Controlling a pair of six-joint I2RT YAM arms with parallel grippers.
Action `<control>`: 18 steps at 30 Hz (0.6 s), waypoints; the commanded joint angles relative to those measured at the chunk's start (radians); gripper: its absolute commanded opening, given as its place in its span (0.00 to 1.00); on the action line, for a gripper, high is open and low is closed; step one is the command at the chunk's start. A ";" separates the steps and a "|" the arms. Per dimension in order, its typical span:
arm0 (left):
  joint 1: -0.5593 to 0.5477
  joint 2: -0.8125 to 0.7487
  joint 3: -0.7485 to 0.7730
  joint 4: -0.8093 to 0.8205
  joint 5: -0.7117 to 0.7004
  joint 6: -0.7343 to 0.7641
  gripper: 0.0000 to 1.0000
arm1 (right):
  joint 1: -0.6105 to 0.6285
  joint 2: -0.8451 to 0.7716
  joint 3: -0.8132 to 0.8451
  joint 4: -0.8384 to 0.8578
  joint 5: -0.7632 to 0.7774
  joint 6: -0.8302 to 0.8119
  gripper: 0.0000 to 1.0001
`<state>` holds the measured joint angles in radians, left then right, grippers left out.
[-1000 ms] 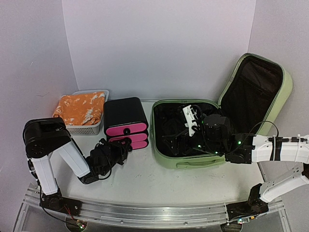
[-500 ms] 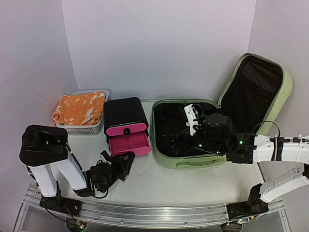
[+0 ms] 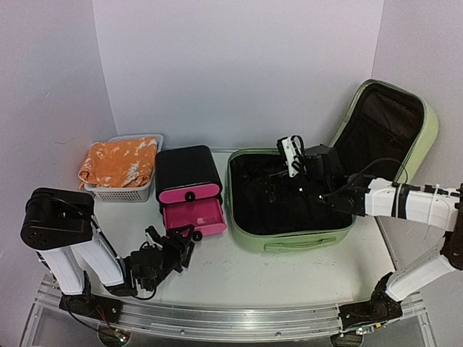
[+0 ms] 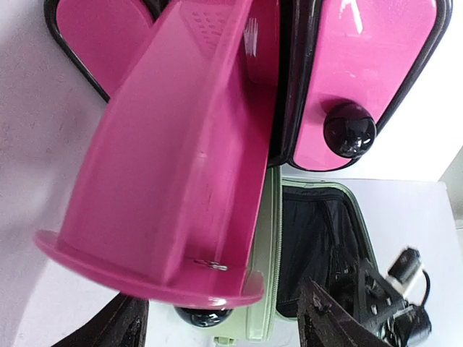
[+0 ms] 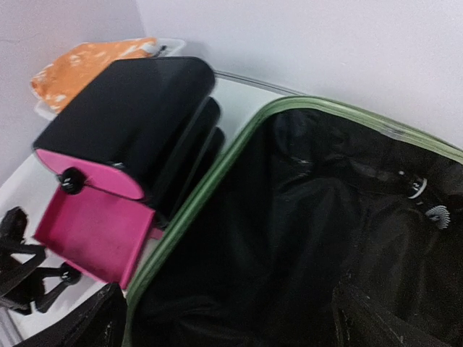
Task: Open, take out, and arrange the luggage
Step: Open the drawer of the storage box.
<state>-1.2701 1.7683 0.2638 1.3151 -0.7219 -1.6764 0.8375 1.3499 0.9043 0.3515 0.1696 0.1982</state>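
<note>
- Left claw [image 3: 172,247] has just sprung wide and let go. It holds nothing now, and the small black round knob [image 4: 210,316] sits on the drawer front, just by its fingers [image 4: 340,314].
- Right claw [image 5: 228,322] is open as wide as it goes, and it is empty too. A second ago it was reaching low inside the case. Now it has lifted up and moved toward the far side.
- Big light-green hard suitcase [image 3: 289,242] lies flat on the right side of the white table [image 3: 239,275], just where it was. Its lid [image 3: 428,137] stands open at the far right, so the opening step looks done. Inside I see black lining, straps and a small dark thing with white and silver parts. I cannot tell if that is something to take out.
- Small black drawer box with pink fronts [image 3: 187,168] stands just left of the suitcase. Its lower pink plastic drawer [image 3: 194,215] was shut a second ago and now sticks out toward the near side. I think that makes a place ready for things from the case.
- White plastic basket with holes [image 3: 132,194] at the far left has not moved. The orange cloth [image 3: 119,160] lies in it.
</note>
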 commanded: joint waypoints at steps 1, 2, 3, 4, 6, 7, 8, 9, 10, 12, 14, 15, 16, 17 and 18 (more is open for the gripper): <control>-0.016 -0.025 -0.017 -0.009 -0.004 0.016 0.73 | -0.112 0.075 0.112 -0.051 -0.019 -0.071 0.98; -0.019 -0.027 -0.021 -0.012 0.003 0.021 0.73 | -0.151 0.105 0.130 -0.058 -0.023 -0.079 0.98; -0.026 -0.030 -0.025 -0.015 0.005 0.025 0.73 | -0.185 0.135 0.153 -0.070 -0.025 -0.084 0.98; -0.035 -0.037 -0.032 -0.019 0.003 0.030 0.73 | -0.219 0.165 0.175 -0.081 -0.027 -0.090 0.97; -0.052 -0.056 -0.049 -0.032 -0.002 0.043 0.73 | -0.265 0.212 0.217 -0.088 -0.025 -0.107 0.97; -0.065 -0.073 -0.056 -0.042 -0.007 0.054 0.73 | -0.278 0.236 0.238 -0.090 -0.006 -0.115 0.97; -0.074 -0.090 -0.063 -0.055 -0.015 0.066 0.73 | -0.284 0.259 0.263 -0.091 0.034 -0.130 0.97; -0.085 -0.112 -0.069 -0.075 -0.026 0.077 0.73 | -0.285 0.288 0.287 -0.092 0.067 -0.147 0.97; -0.094 -0.137 -0.072 -0.102 -0.035 0.093 0.73 | -0.290 0.318 0.312 -0.093 0.095 -0.165 0.97; -0.101 -0.204 -0.069 -0.198 -0.032 0.117 0.73 | -0.301 0.381 0.365 -0.106 0.143 -0.208 0.97; -0.111 -0.291 -0.061 -0.341 -0.031 0.120 0.74 | -0.310 0.437 0.419 -0.120 0.172 -0.254 0.97; -0.114 -0.342 -0.053 -0.423 -0.029 0.125 0.74 | -0.314 0.469 0.444 -0.126 0.178 -0.270 0.97; -0.115 -0.396 -0.045 -0.511 -0.026 0.127 0.74 | -0.318 0.489 0.465 -0.129 0.186 -0.286 0.97; -0.118 -0.455 -0.033 -0.655 -0.026 0.126 0.74 | -0.320 0.512 0.492 -0.130 0.197 -0.302 0.97; -0.118 -0.516 -0.014 -0.778 -0.024 0.126 0.75 | -0.322 0.534 0.509 -0.133 0.206 -0.317 0.97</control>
<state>-1.3800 1.4338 0.1967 0.9676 -0.7296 -1.5871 0.5262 1.8225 1.3163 0.2420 0.2920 -0.0193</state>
